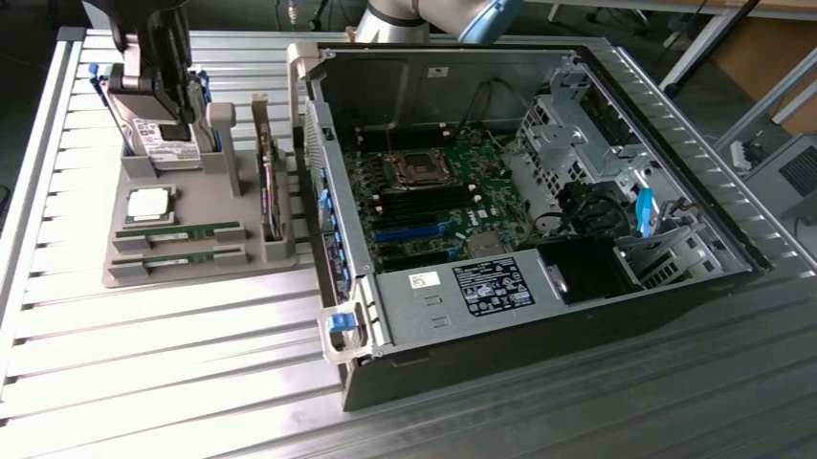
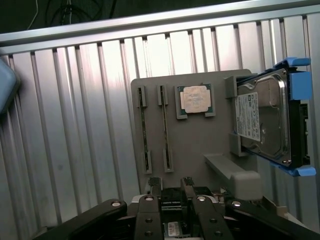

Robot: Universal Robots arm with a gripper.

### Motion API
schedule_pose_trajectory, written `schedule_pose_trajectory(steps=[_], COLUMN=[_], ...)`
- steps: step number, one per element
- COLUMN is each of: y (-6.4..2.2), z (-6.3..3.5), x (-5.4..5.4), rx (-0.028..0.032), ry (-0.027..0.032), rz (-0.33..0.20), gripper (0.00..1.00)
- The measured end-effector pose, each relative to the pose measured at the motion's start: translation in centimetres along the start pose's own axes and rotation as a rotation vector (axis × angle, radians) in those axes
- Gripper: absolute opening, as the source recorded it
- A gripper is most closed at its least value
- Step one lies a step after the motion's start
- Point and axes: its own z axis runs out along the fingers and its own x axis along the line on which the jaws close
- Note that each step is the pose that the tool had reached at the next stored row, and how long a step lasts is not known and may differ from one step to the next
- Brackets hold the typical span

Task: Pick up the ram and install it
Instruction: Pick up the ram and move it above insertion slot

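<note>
We are hovering our gripper (image 1: 156, 91) over the parts tray (image 1: 191, 273) with nothing in it.

In the exterior view our gripper is hanging at ten o'clock, in front of the hard drive (image 1: 160, 142), and its fingers (image 2: 155, 186) are standing apart because they are not holding anything. One ram stick (image 1: 179, 231) and its twin (image 1: 179, 256) are lying side by side in the tray, at six o'clock from the silver chip (image 1: 151, 203). We think small holders are gripping their ends so they are not sliding around and we can grab them easily. The computer case (image 1: 537, 287) is sitting at three o'clock from the tray, lying on its side with the cover off. That way the green board (image 1: 441, 196) is facing up and we can reach down into it.
</note>
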Motion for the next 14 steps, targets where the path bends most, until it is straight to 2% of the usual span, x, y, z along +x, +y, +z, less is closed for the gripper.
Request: schedule_pose_trajectory(steps=[14], y=[0.06], z=[0.73], x=[0.06], rx=[0.0001], ry=[-0.0001], rz=[0.000], gripper=[0.29])
